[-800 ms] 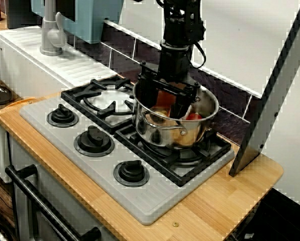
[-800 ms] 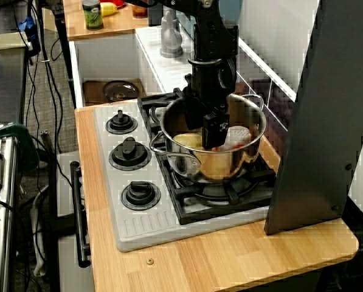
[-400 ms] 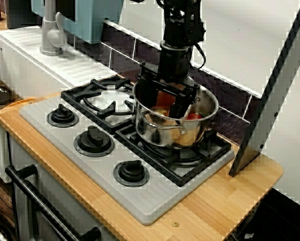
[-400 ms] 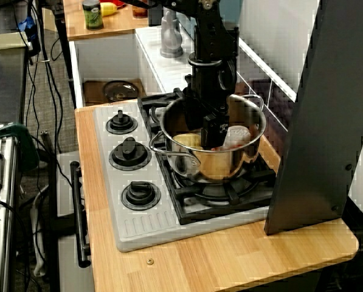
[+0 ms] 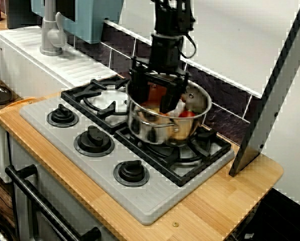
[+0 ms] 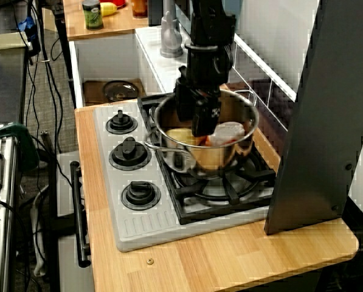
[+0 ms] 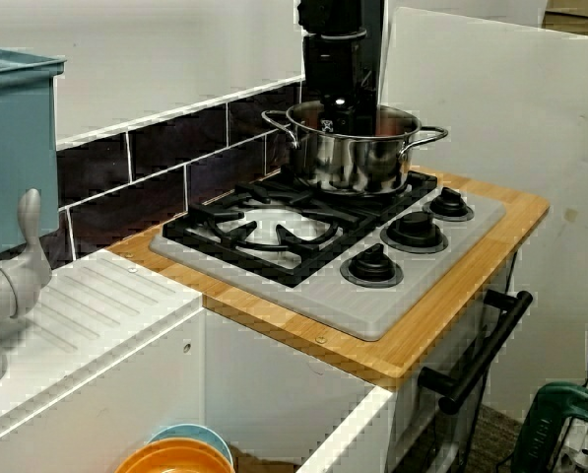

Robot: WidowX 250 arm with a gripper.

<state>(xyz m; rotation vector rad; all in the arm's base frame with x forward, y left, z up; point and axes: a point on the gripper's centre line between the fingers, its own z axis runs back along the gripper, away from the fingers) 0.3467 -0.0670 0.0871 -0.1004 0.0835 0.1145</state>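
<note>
A steel pot with two loop handles rests on the right burner grate, shifted toward the left burner. Inside it lie a yellow piece, a red piece and a white piece. My black gripper comes down from above and is open, both fingers inside the pot. From the stove's right end the gripper and the pot look slightly blurred. From the sink side the gripper stands over the pot.
Three black knobs line the front of the grey stove top on the wooden counter. A dark slanted panel leans at the right end. A grey faucet, white drainboard and sink lie to the left.
The gripper has moved left, pushing the pot with it along the right burner grate toward the left one.
</note>
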